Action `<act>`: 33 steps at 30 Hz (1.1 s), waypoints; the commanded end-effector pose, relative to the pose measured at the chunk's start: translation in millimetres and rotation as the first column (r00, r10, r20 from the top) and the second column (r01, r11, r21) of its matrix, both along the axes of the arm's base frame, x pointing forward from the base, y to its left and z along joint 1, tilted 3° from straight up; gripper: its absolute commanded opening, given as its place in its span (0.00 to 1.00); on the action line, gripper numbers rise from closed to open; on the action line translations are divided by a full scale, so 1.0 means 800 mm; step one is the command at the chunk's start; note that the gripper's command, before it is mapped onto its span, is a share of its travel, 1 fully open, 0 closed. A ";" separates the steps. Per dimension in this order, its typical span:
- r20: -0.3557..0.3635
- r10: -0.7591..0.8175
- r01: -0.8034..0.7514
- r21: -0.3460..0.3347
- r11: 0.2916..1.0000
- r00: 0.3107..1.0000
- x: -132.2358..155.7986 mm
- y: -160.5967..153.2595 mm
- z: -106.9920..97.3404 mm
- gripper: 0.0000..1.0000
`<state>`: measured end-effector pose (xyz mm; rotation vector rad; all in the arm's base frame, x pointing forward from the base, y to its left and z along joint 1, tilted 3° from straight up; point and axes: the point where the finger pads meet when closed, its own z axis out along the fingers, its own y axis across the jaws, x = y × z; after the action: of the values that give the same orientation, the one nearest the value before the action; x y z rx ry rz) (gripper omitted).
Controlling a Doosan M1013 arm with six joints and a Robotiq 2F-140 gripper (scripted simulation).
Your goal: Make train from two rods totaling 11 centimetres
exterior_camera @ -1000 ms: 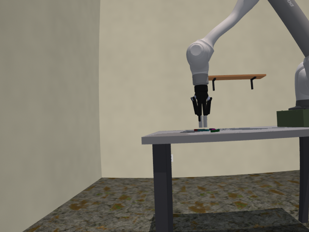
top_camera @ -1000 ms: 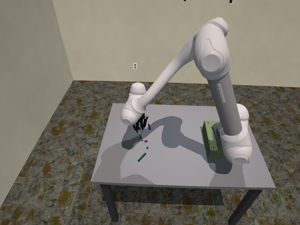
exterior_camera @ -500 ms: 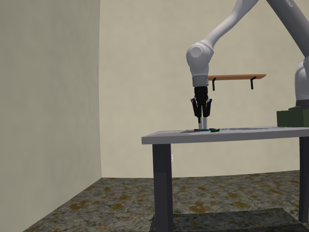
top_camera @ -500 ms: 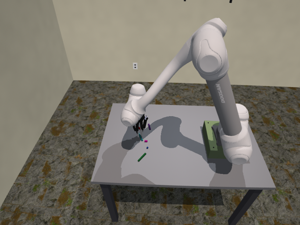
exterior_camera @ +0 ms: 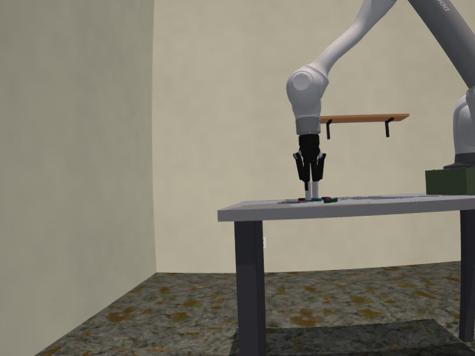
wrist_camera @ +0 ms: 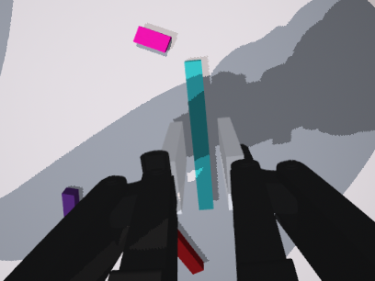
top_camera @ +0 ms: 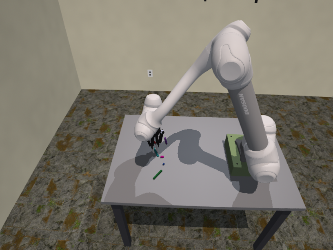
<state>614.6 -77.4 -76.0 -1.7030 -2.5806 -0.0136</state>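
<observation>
gripper [top_camera: 155,149] [exterior_camera: 311,198] [wrist_camera: 201,140] standing slightly open, gripping nothing | turquoise rod [top_camera: 156,152] [exterior_camera: 316,199] [wrist_camera: 198,138] lying centre of wrist view, between fingertips | risk: off-centre closing nudging it toward red rod [top_camera: 154,142] [exterior_camera: 301,199] [wrist_camera: 190,254], lower centre

The arm [top_camera: 172,91] [exterior_camera: 345,38] is wearing smooth white rounded casings. Pale DOOSAN lettering... The arm [top_camera: 183,83] [exterior_camera: 342,39] is showing smooth white casings and a grey section bearing pale "DOOSAN" lettering. Its gripper [top_camera: 155,150] [exterior_camera: 311,198] [wrist_camera: 201,140] is sporting black linkages and pale fingertips.

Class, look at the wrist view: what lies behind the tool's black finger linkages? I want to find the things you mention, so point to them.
Part of a purple rod [top_camera: 165,141] [wrist_camera: 70,202] and part of a red rod [wrist_camera: 190,257] show past the tool [wrist_camera: 200,165]; their remaining lengths are covered there.
</observation>
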 end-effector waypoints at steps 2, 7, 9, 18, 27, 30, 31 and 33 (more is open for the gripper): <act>-0.002 -0.003 0.003 0.001 1.000 1.000 -0.003 0.002 -0.004 0.15; -0.002 -0.003 0.003 0.001 1.000 1.000 -0.003 0.002 -0.004 0.15; -0.002 -0.003 0.003 0.001 1.000 1.000 -0.003 0.002 -0.004 0.15; -0.002 -0.003 0.003 0.001 1.000 1.000 -0.003 0.002 -0.004 0.15; -0.002 -0.003 0.003 0.001 1.000 1.000 -0.003 0.002 -0.004 0.15; -0.002 -0.003 0.003 0.001 1.000 1.000 -0.003 0.002 -0.004 0.15; -0.002 -0.003 0.003 0.001 1.000 1.000 -0.003 0.002 -0.004 0.15; -0.002 -0.003 0.003 0.001 1.000 1.000 -0.003 0.002 -0.004 0.03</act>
<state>614.5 -77.3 -76.2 -1.7029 -2.5806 -0.0135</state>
